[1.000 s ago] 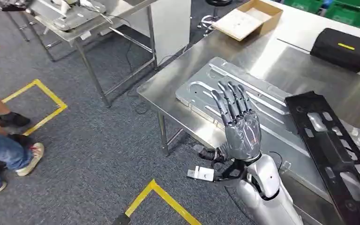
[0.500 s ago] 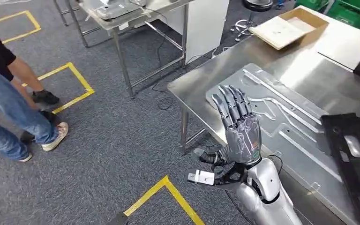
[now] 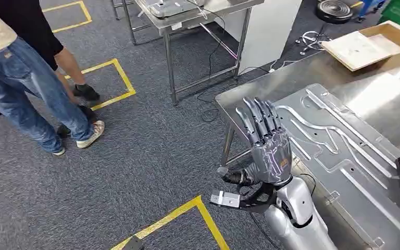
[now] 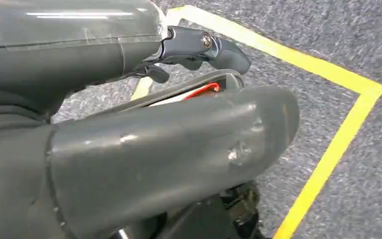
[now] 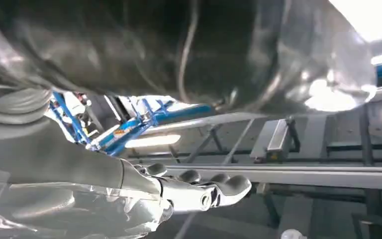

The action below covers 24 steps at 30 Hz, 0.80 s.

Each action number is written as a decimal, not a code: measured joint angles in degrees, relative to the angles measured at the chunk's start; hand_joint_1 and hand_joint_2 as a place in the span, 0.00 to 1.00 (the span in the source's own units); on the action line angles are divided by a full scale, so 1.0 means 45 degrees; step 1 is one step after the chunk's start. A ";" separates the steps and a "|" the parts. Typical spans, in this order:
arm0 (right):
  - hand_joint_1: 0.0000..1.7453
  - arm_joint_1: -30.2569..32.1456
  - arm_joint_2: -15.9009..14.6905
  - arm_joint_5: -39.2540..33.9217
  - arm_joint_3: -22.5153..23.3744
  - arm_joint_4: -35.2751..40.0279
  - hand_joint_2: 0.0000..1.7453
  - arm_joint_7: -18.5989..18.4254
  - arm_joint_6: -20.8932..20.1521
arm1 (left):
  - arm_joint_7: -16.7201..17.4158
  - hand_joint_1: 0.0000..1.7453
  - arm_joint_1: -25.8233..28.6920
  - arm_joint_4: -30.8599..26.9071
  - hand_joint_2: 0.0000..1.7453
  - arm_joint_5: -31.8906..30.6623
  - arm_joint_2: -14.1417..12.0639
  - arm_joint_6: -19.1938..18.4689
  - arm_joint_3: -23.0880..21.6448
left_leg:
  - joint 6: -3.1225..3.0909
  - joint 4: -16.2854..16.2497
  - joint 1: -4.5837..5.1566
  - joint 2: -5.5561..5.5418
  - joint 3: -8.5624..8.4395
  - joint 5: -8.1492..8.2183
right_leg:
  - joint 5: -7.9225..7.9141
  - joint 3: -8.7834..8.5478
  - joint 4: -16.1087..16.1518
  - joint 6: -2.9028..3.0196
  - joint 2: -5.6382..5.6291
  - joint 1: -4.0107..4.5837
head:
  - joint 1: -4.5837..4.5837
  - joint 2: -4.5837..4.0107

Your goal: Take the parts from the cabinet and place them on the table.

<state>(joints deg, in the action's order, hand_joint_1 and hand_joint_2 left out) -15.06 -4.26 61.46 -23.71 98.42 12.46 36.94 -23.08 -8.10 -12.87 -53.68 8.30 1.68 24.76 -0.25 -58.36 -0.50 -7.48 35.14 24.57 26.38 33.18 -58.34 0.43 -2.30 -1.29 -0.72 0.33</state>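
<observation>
— Panel (image 3: 338, 151) position?
— Flat on the steel table (image 3: 271, 88), just beyond the right hand (image 3: 268, 143), whose fingers are straight, spread, holding nothing.
— Look?
— Silvery sheet, pressed curved ribs. Left hand (image 4: 129, 124): cannot tell.

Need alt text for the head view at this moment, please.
The robot's right hand is raised with fingers straight, at the corner of a steel table bearing a pressed metal panel. A person in jeans stands on grey carpet marked with yellow tape.

Factory workshop, steel tables (image 3: 260, 99), yellow floor tape (image 3: 117, 83)
</observation>
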 joint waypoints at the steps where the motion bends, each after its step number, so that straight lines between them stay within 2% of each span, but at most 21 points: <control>1: 0.00 0.0004 0.0010 0.0000 0.0000 0.0000 0.00 0.0020 0.0000 | -0.0024 0.00 0.0010 0.0000 0.00 -0.0039 -0.0005 0.0020 0.0005 | 0.0059 -0.0266 0.0047 0.0734 0.0081 0.0226 | -0.0033 -0.0080 0.0086 0.0059 0.0173 0.0014 | 0.0015 0.0000; 2: 0.00 -0.0003 0.0010 -0.0044 0.0000 0.0020 0.00 0.0029 0.0005 | -0.0024 0.00 -0.0020 0.0000 0.00 -0.0020 -0.0019 0.0010 0.0005 | 0.0103 -0.0913 0.0040 0.1147 0.0379 0.0667 | -0.0037 -0.0085 0.0105 0.0097 0.0334 0.0030 | 0.0030 0.0000; 3: 0.00 0.0002 0.0010 -0.0097 0.0000 0.0024 0.00 0.0029 0.0005 | -0.0019 0.00 -0.0062 0.0000 0.00 0.0034 -0.0044 -0.0054 0.0010 | 0.0130 -0.1782 0.0012 0.1356 0.0797 0.1135 | -0.0032 -0.0073 0.0098 0.0105 0.0495 0.0065 | 0.0030 0.0000; 4: 0.00 0.0026 0.0010 -0.0151 0.0005 0.0015 0.00 0.0034 0.0000 | -0.0014 0.00 -0.0079 0.0000 0.00 0.0073 -0.0068 -0.0175 0.0024 | 0.0158 -0.2793 -0.0013 0.1462 0.1274 0.1569 | -0.0019 -0.0068 0.0093 0.0124 0.0710 0.0096 | 0.0035 0.0000; 5: 0.00 0.0038 0.0010 -0.0194 0.0000 0.0000 0.00 0.0044 0.0000 | 0.0005 0.00 -0.0070 0.0000 0.00 0.0156 -0.0102 -0.0353 0.0067 | 0.0180 -0.3404 -0.0026 0.1496 0.1556 0.1729 | -0.0005 -0.0060 0.0080 0.0144 0.0894 0.0106 | 0.0035 0.0000; 6: 0.00 0.0041 0.0010 -0.0204 0.0000 -0.0034 0.00 0.0092 -0.0004 | 0.0000 0.00 -0.0036 0.0000 0.00 0.0329 -0.0126 -0.0581 0.0140 | 0.0187 -0.3462 -0.0028 0.1531 0.1561 0.1595 | 0.0015 -0.0058 0.0063 0.0149 0.1086 0.0110 | 0.0035 0.0000; 7: 0.00 0.0039 0.0010 -0.0223 0.0000 -0.0058 0.00 0.0126 -0.0004 | -0.0048 0.00 -0.0003 0.0000 0.00 0.0398 -0.0169 -0.0723 0.0208 | 0.0180 -0.2984 -0.0029 0.1577 0.1292 0.1240 | 0.0041 -0.0061 0.0039 0.0141 0.1243 0.0110 | 0.0035 0.0000; 8: 0.00 0.0038 0.0010 -0.0281 0.0000 -0.0078 0.00 0.0127 0.0000 | -0.0092 0.00 0.0021 0.0000 0.00 0.0412 -0.0218 -0.0734 0.0276 | 0.0158 -0.2052 -0.0028 0.1648 0.0779 0.0733 | 0.0073 -0.0070 0.0009 0.0125 0.1406 0.0110 | 0.0035 0.0000; 9: 0.00 0.0035 0.0019 -0.0326 0.0000 -0.0087 0.00 0.0131 0.0000 | -0.0087 0.00 0.0025 0.0000 0.00 0.0374 -0.0272 -0.0684 0.0286 | 0.0121 -0.1015 -0.0019 0.1878 0.0201 0.0272 | 0.0112 -0.0082 -0.0036 0.0086 0.1542 0.0111 | 0.0035 0.0000; 10: 0.00 0.0029 0.0039 -0.0355 0.0000 -0.0087 0.00 0.0132 0.0005 | -0.0044 0.00 0.0020 0.0000 0.00 0.0349 -0.0291 -0.0617 0.0286 | 0.0079 -0.0291 0.0022 0.2408 -0.0166 0.0181 | 0.0157 -0.0087 -0.0076 0.0031 0.1641 0.0149 | 0.0035 0.0000; 11: 0.00 0.0027 0.0044 -0.0389 0.0005 -0.0087 0.00 0.0151 0.0010 | 0.0029 0.00 -0.0005 0.0000 0.00 0.0340 -0.0306 -0.0602 0.0286 | -0.0065 -0.0064 0.0184 0.2640 -0.0230 0.0273 | 0.0214 -0.0055 -0.0166 -0.0060 0.1794 0.0290 | 0.0039 0.0000; 13: 0.00 0.0000 0.0053 -0.0432 0.0005 -0.0131 0.00 0.0271 -0.0004 | 0.0010 0.00 0.0074 0.0000 0.00 0.0423 -0.0350 -0.1103 0.0350 | -0.0211 -0.0101 0.0180 0.2338 -0.0133 0.0226 | 0.0199 -0.0092 -0.0121 -0.0121 0.2018 0.0279 | 0.0015 0.0000; 15: 0.00 -0.0106 0.0078 -0.0496 0.0000 -0.0209 0.00 0.0336 -0.0043 | -0.0122 0.00 0.0178 0.0000 0.00 0.0330 -0.0388 -0.1506 0.0364 | -0.0379 0.0004 0.0167 0.2033 -0.0149 0.0147 | 0.0243 -0.0155 -0.0113 -0.0253 0.2276 0.0279 | 0.0025 0.0000; 16: 0.00 -0.0176 0.0087 -0.0544 0.0000 -0.0238 0.00 0.0350 -0.0048 | -0.0180 0.00 0.0250 0.0000 0.00 0.0281 -0.0393 -0.1579 0.0364 | -0.0450 0.0073 0.0087 0.1919 -0.0224 0.0084 | 0.0349 -0.0115 -0.0142 -0.0357 0.2276 0.0279 | 0.0025 0.0000; 17: 0.00 -0.0238 0.0087 -0.0583 0.0005 -0.0282 0.00 0.0355 -0.0058 | -0.0248 0.00 0.0259 0.0000 0.00 0.0233 -0.0398 -0.1613 0.0364 | -0.0480 0.0093 0.0083 0.1777 -0.0218 0.0059 | 0.0738 0.0069 -0.0612 -0.0415 0.1602 0.0220 | 0.0020 0.0000; 18: 0.00 -0.0278 0.0087 -0.0612 0.0000 -0.0306 0.00 0.0370 -0.0058 | -0.0257 0.00 0.0244 0.0000 0.00 0.0203 -0.0408 -0.1603 0.0364 | -0.0517 0.0090 0.0082 0.1670 -0.0190 0.0035 | 0.1223 0.0492 -0.1462 -0.0436 0.1152 0.0206 | 0.0015 0.0000; 19: 0.00 -0.0272 0.0087 -0.0622 0.0000 -0.0374 0.00 0.0394 -0.0058 | -0.0267 0.00 0.0218 0.0000 0.00 0.0179 -0.0408 -0.1471 0.0364 | -0.0550 0.0088 0.0086 0.1510 -0.0165 0.0014 | 0.1702 0.1046 -0.2577 -0.0438 0.0852 0.0196 | 0.0020 0.0000; 20: 0.00 -0.0249 0.0087 -0.0646 0.0000 -0.0446 0.00 0.0418 -0.0053 | -0.0263 0.00 0.0212 0.0000 0.00 0.0165 -0.0403 -0.1313 0.0364 | -0.0570 0.0085 0.0096 0.1349 -0.0140 0.0001 | 0.1930 0.1486 -0.3413 -0.0433 0.0690 0.0202 | 0.0015 0.0000; 21: 0.00 -0.0239 0.0087 -0.0651 0.0000 -0.0481 0.00 0.0438 -0.0053 | -0.0252 0.00 0.0216 0.0000 0.00 0.0160 -0.0408 -0.1214 0.0364 | -0.0578 0.0075 0.0101 0.1203 -0.0136 -0.0005 | 0.1874 0.1652 -0.3690 -0.0423 0.0627 0.0205 | 0.0015 0.0000; 22: 0.00 -0.0237 0.0087 -0.0665 0.0000 -0.0520 0.00 0.0457 -0.0044 | -0.0228 0.00 0.0222 0.0000 0.00 0.0155 -0.0408 -0.1108 0.0364 | -0.0581 0.0069 0.0103 0.1072 -0.0134 -0.0007 | 0.1684 0.1628 -0.3596 -0.0396 0.0599 0.0206 | 0.0020 0.0000; 24: 0.00 -0.0241 0.0083 -0.0704 0.0000 -0.0539 0.00 0.0496 -0.0038 | -0.0126 0.00 0.0227 0.0000 0.00 0.0150 -0.0422 -0.0870 0.0364 | -0.0572 0.0030 0.0137 0.0628 -0.0145 -0.0014 | 0.0433 0.0705 -0.1662 -0.0188 0.0334 0.0239 | 0.0015 0.0000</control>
<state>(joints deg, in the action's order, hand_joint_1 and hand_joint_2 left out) -16.15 -3.89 58.29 -23.71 96.00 14.69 36.76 -23.65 -7.08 -12.87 -53.00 6.40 -2.23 26.40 -2.82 -58.22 0.12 -4.65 34.49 24.50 28.33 36.35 -65.82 -0.42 -0.80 -0.21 -0.66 0.33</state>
